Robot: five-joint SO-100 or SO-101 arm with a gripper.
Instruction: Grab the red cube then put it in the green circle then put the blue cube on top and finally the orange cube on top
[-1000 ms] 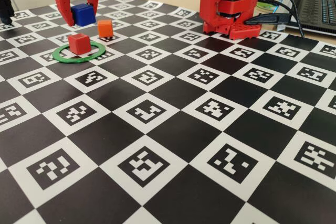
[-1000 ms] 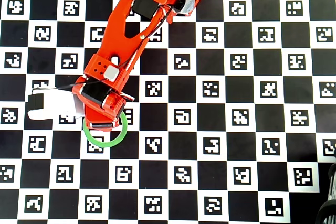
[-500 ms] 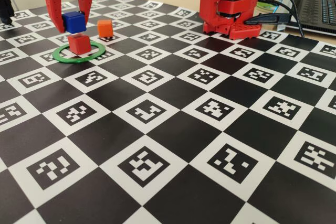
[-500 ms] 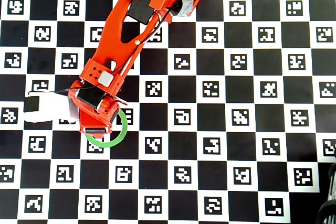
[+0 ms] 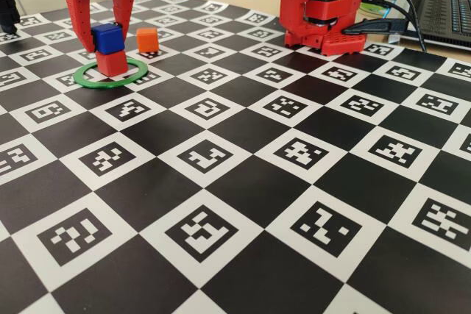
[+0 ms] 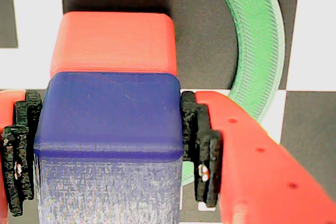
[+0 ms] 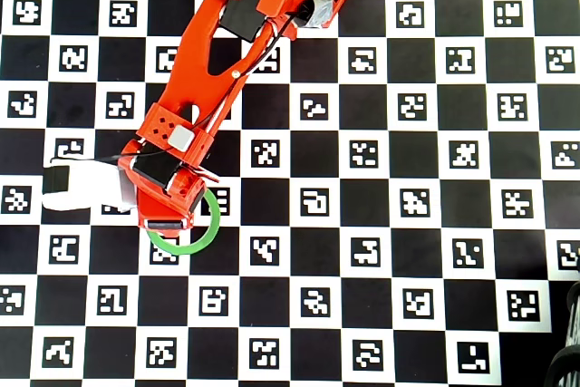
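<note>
In the fixed view the red cube (image 5: 111,63) stands inside the green circle (image 5: 82,75). The blue cube (image 5: 107,37) is right on top of it, set slightly to the left. My gripper (image 5: 106,48) comes down from above and is shut on the blue cube. In the wrist view the black pads (image 6: 202,145) press both sides of the blue cube (image 6: 110,129), with the red cube (image 6: 113,43) below it and an arc of the green circle (image 6: 257,40) at the right. The orange cube (image 5: 147,39) sits just behind the ring on the right. In the overhead view the arm hides all three cubes.
The arm's red base (image 5: 324,9) stands at the back right with cables and a laptop (image 5: 445,12) beside it. From above, the arm (image 7: 204,70) reaches diagonally down-left over the checkered marker mat (image 7: 362,251); part of the green circle (image 7: 210,228) shows.
My gripper has carried the blue cube from behind the ring over to the red cube and lowered it onto the red cube's top. The orange cube has not moved.
</note>
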